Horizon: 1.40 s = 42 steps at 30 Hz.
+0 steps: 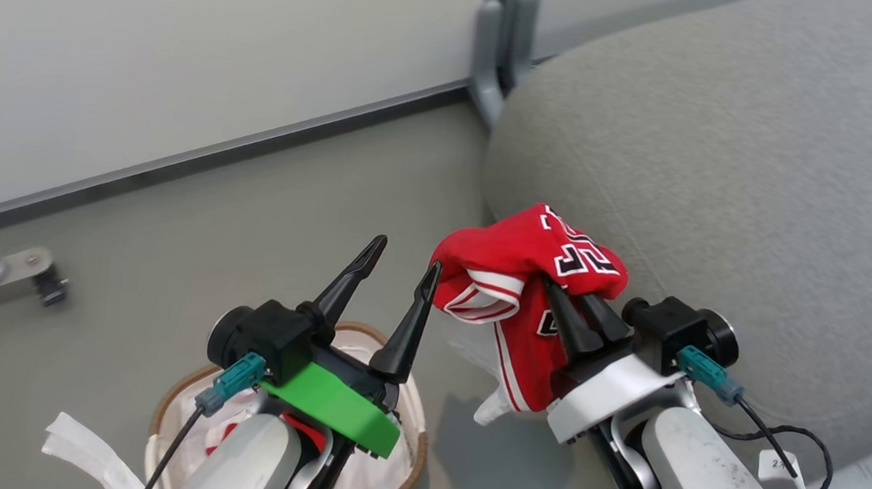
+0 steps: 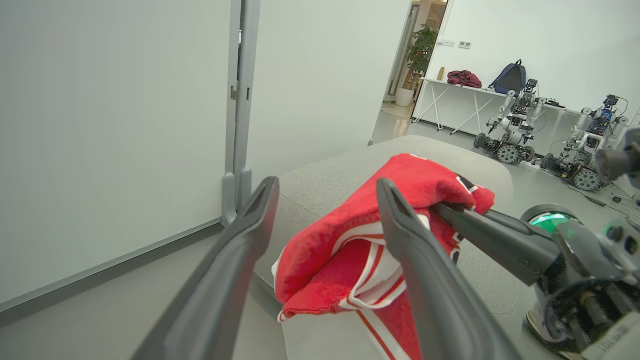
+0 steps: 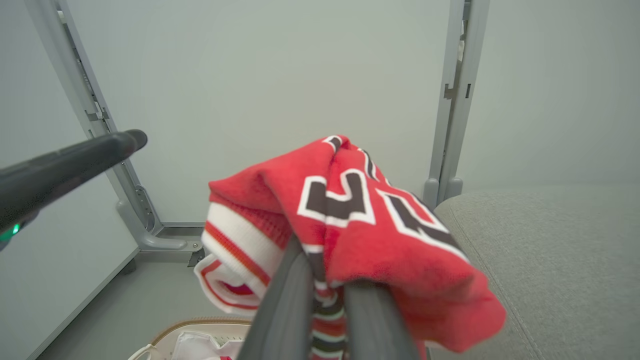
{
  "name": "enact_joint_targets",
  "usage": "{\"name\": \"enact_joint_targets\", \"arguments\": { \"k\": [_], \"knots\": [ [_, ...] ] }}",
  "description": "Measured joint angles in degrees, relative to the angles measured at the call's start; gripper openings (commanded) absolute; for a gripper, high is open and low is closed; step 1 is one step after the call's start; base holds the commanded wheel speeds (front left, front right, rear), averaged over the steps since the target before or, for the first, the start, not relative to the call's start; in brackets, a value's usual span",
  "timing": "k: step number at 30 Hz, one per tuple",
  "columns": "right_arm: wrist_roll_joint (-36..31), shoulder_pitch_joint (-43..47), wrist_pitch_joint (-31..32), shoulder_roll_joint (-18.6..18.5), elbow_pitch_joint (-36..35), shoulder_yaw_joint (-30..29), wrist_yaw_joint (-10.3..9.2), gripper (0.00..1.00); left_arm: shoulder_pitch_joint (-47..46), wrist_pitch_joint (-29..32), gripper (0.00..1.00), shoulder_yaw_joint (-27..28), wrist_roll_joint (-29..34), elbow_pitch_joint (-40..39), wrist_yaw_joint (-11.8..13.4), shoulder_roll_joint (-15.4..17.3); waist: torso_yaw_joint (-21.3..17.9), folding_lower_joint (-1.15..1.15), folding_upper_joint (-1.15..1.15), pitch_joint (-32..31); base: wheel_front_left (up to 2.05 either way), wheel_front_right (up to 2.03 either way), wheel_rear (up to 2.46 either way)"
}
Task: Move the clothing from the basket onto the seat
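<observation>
A red jersey (image 1: 526, 274) with white trim and block numerals hangs in the air, draped over my right gripper (image 1: 574, 300), which is shut on its fabric. It sits just off the left edge of the grey seat (image 1: 718, 157). In the right wrist view the jersey (image 3: 360, 220) bunches over my two fingers, with the seat (image 3: 560, 260) to the right. My left gripper (image 1: 402, 261) stands open and empty, just left of the jersey, above the basket (image 1: 402, 395). More red and white cloth (image 1: 240, 415) lies in the basket under my left arm. The left wrist view shows the jersey (image 2: 360, 235) between and beyond its spread fingers.
A pale partition wall (image 1: 188, 51) with a grey foot bracket (image 1: 493, 80) runs behind the seat. A white strip (image 1: 84, 442) hangs from my left arm's cable. In the left wrist view, other wheeled robots (image 2: 515, 125) and a table (image 2: 465, 90) stand far off.
</observation>
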Motion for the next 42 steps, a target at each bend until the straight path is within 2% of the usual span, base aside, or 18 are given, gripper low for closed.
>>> {"name": "enact_joint_targets", "arguments": {
  "k": [8,17,22,29,36,42],
  "knots": [
    [-1.69,1.76,0.00,-0.03,-1.91,-5.03,0.00,0.00,-0.29,0.00,1.00,-1.82,0.26,0.02,0.00,0.21,-8.10,0.00,0.00,1.57,0.00,0.00,0.00],
    [-7.20,0.80,0.01,-0.03,-2.10,-10.63,0.00,0.00,-1.60,0.00,1.00,-3.32,0.30,0.31,0.00,1.55,-10.84,0.00,0.00,6.01,0.00,0.00,0.00],
    [-13.46,-5.97,0.00,-0.83,-0.63,-15.59,0.01,0.00,-2.42,0.00,1.00,-4.19,0.30,0.30,0.00,3.26,-10.06,0.00,0.00,9.01,0.00,0.00,0.00],
    [-18.85,-17.92,0.00,-7.49,5.15,-22.34,0.01,0.00,-4.06,0.00,1.00,-4.93,0.13,-0.01,0.00,6.45,-7.20,0.00,0.00,13.61,0.00,0.00,0.00],
    [-23.56,-31.12,0.00,-13.57,14.74,-27.43,0.01,0.00,-6.62,0.00,1.00,-5.82,-0.04,-1.26,0.00,9.54,-3.87,0.01,0.00,19.31,0.00,0.00,0.00],
    [-28.31,-40.16,0.42,-18.78,22.10,-36.37,0.01,0.00,-8.76,-0.01,1.00,-6.55,-0.32,-2.57,0.00,11.16,-0.81,0.01,0.00,24.38,0.00,0.00,0.00]
  ]
}}
